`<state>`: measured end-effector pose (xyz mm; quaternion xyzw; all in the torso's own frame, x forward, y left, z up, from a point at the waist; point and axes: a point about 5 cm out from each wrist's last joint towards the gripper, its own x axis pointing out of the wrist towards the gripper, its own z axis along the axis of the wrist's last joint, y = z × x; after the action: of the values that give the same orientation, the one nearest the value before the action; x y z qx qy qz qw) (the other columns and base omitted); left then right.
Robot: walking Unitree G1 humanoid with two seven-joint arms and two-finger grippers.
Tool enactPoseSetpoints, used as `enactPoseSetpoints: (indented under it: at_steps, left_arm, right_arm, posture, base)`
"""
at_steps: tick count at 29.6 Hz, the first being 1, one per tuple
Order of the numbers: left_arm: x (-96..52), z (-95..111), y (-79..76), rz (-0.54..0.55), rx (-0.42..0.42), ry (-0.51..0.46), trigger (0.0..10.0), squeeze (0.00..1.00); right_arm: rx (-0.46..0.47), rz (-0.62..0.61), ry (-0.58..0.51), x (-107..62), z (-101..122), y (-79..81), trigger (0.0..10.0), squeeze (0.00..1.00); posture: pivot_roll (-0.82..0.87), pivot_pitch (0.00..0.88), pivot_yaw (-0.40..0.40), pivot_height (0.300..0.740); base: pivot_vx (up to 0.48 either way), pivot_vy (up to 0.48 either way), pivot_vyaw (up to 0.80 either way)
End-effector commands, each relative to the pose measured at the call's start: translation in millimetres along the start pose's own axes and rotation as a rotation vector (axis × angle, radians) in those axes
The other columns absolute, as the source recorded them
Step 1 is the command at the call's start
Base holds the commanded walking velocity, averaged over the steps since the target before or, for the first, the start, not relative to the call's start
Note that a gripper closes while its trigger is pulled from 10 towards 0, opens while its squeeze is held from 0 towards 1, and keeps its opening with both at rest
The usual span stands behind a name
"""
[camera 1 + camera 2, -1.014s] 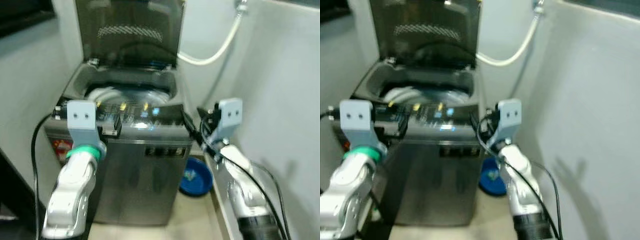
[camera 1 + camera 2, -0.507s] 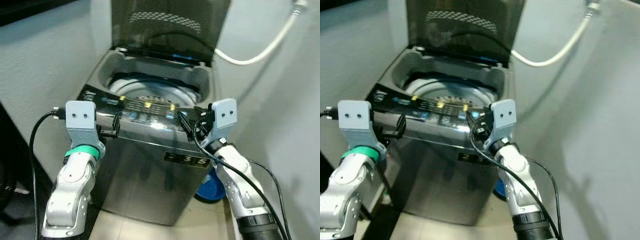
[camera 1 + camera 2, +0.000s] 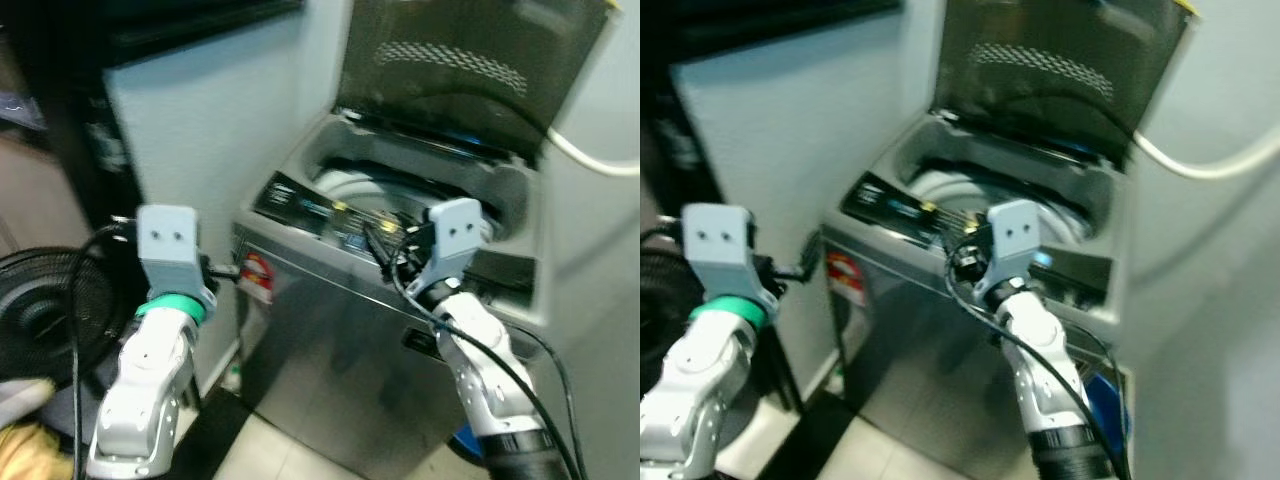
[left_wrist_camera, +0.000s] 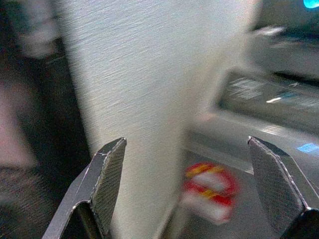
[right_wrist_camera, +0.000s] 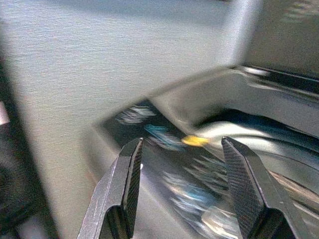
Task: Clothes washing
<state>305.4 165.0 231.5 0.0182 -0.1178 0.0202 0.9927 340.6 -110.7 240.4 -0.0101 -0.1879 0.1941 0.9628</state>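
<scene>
Your top-loading washing machine (image 3: 400, 330) stands right of centre with its lid (image 3: 470, 70) raised (the drum (image 3: 375, 195) showing). Your right end effector (image 5: 182, 189) hovers over the near control panel (image 3: 330, 215), fingers spread and empty. Your left end effector (image 4: 192, 186) is likewise wide open and empty, left of the machine beside the red sticker (image 3: 257, 275), with a black fan (image 3: 45, 310) at far left.

My arms are silver, each topped by a grey two-screw bracket. The left arm (image 3: 145, 390) wears a green band; black cables loop along the right arm (image 3: 480, 370). Fingertip pads (image 5: 130, 181) look cross-hatched black.
</scene>
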Motion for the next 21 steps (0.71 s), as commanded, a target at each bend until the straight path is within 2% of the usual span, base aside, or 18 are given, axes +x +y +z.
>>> enactPoseSetpoints:
  at_steps: [1,9,16,17,21]
  left_arm:
    - [-3.1,-8,-1.0,-0.004,0.009,0.025,10.0,0.0]
    - [-2.6,-11,-0.3,-0.01,0.015,0.035,10.0,0.0]
    - [-1.5,-20,-2.2,0.021,0.005,0.047,10.0,0.0]
    - [-1.7,-22,-5.2,0.0,0.003,0.07,10.0,0.0]
    - [-1.4,-24,-5.7,-0.026,0.027,0.074,10.0,0.0]
  right_arm:
    - [-0.012,-0.012,0.03,-4.7,-8,-3.6,10.0,0.0]
    - [-0.037,-0.068,0.05,-9.4,-16,-13.6,10.0,0.0]
    - [-0.006,-0.106,0.055,-11.1,-19,-22.7,10.0,0.0]
    - [0.031,-0.125,0.062,-12.6,-24,-24.3,10.0,0.0]
    - [0.056,-0.147,0.072,-15.3,-30,-25.0,10.0,0.0]
  posture:
    - [0.01,0.062,-0.036,0.74]
    - [0.01,0.055,-0.03,0.74]
    - [0.01,0.037,-0.036,0.74]
    - [0.01,0.031,-0.029,0.74]
    - [0.02,0.028,-0.013,0.74]
  base:
    - [0.0,0.0,0.8]
    - [0.0,0.0,0.8]
    - [0.0,0.0,0.8]
    - [0.0,0.0,0.8]
    - [0.0,0.0,0.8]
